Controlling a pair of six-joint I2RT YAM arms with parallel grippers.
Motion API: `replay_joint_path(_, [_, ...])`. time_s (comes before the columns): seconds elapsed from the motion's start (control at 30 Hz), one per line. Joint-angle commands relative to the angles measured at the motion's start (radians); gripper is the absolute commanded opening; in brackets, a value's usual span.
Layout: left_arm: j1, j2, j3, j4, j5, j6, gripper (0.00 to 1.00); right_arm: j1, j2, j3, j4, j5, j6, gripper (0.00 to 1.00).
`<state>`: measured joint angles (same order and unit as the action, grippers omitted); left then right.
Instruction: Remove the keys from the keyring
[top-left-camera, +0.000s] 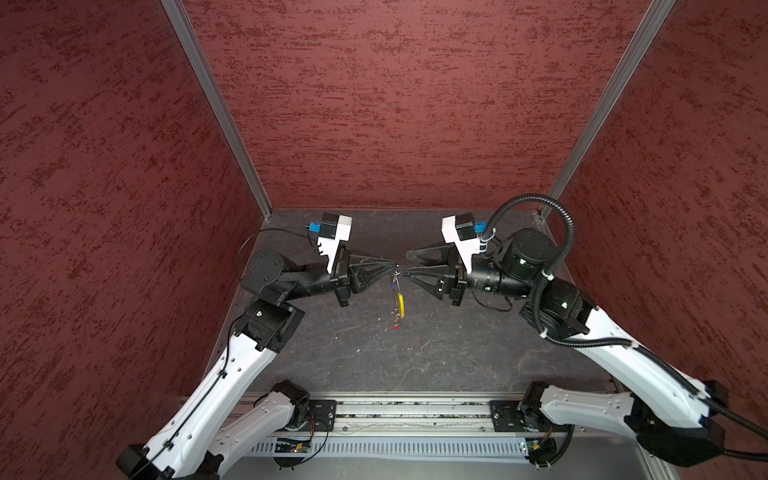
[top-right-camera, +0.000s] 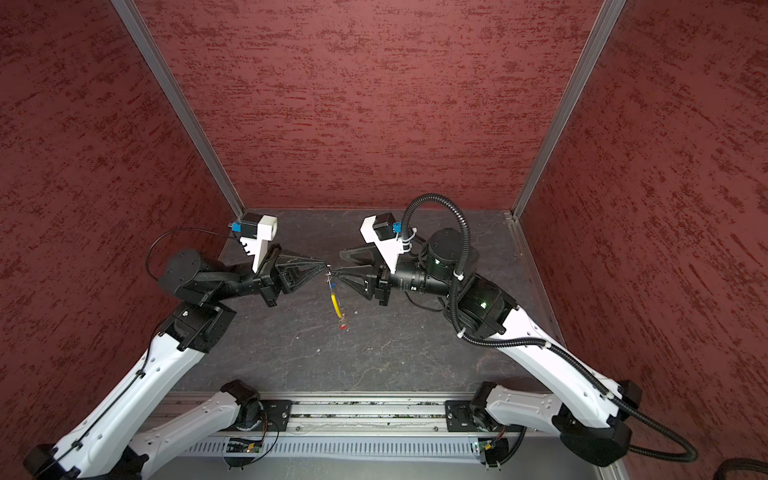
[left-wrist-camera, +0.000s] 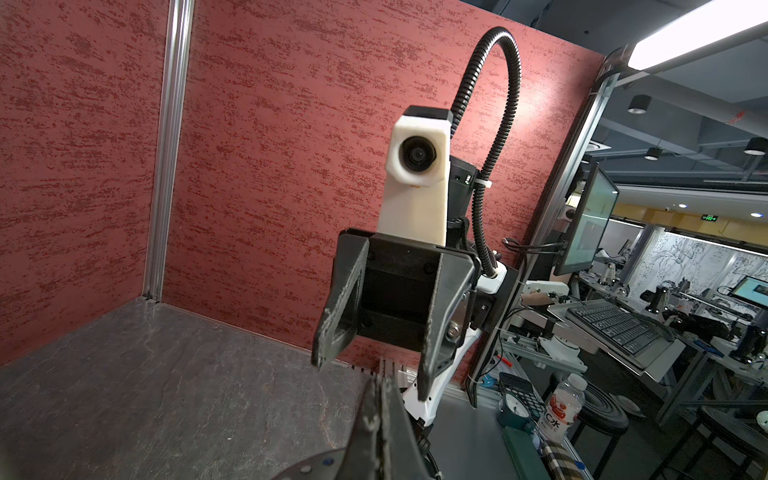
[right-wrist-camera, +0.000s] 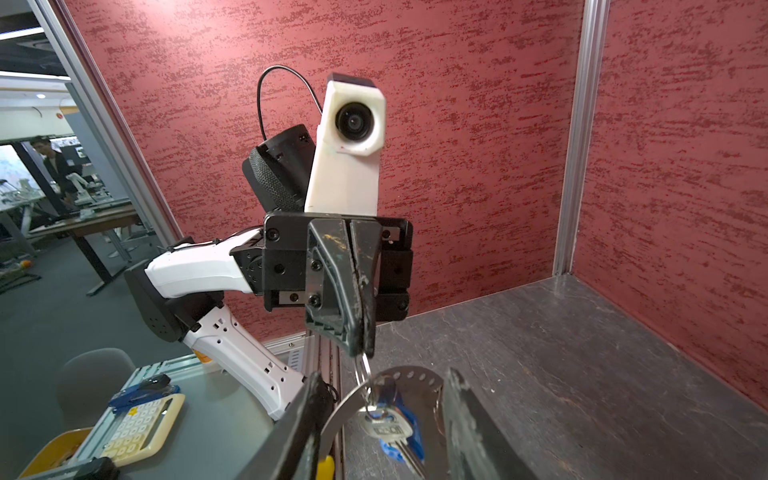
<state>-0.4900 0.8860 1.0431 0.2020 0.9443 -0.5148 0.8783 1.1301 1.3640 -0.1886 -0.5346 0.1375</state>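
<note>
The keyring (top-left-camera: 400, 301) hangs in mid-air over the table, its yellow sleeve (top-right-camera: 335, 303) in the middle of the loop. My left gripper (top-left-camera: 395, 264) (top-right-camera: 328, 265) is shut on a small silver split ring (right-wrist-camera: 365, 374) at the loop's upper end. A blue-headed key (right-wrist-camera: 390, 424) dangles just under that ring. The red-headed key (top-left-camera: 395, 327) (top-right-camera: 343, 326) hangs at the bottom end. My right gripper (top-left-camera: 407, 263) (right-wrist-camera: 382, 376) is open, its tips facing the left gripper's tips. In the right wrist view its fingers stand on either side of the blue key and hold nothing.
A dark slate tabletop (top-left-camera: 436, 345) lies under the hanging keyring, closed in by red textured walls (top-left-camera: 374, 104) on three sides. Aluminium posts (top-left-camera: 216, 104) mark the back corners. A metal rail (top-left-camera: 407, 411) carrying both arm bases runs along the front edge.
</note>
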Motion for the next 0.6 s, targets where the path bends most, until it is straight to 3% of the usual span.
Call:
replay_joint_path(0.0, [-0.005,-0.015,-0.006,0.027,0.013,0.018,0.0,-0.007,0.008,-0.008,0.05,-0.061,0.021,0.43])
replay_joint_path(0.23, [-0.005,-0.018,-0.012,0.031,0.013,0.015,0.0,-0.009,0.027,-0.001,0.049,-0.15,0.03,0.33])
replay_joint_path(0.57, [-0.009,-0.009,-0.011,0.034,0.01,0.011,0.0,-0.009,0.033,-0.006,0.042,-0.151,0.022,0.05])
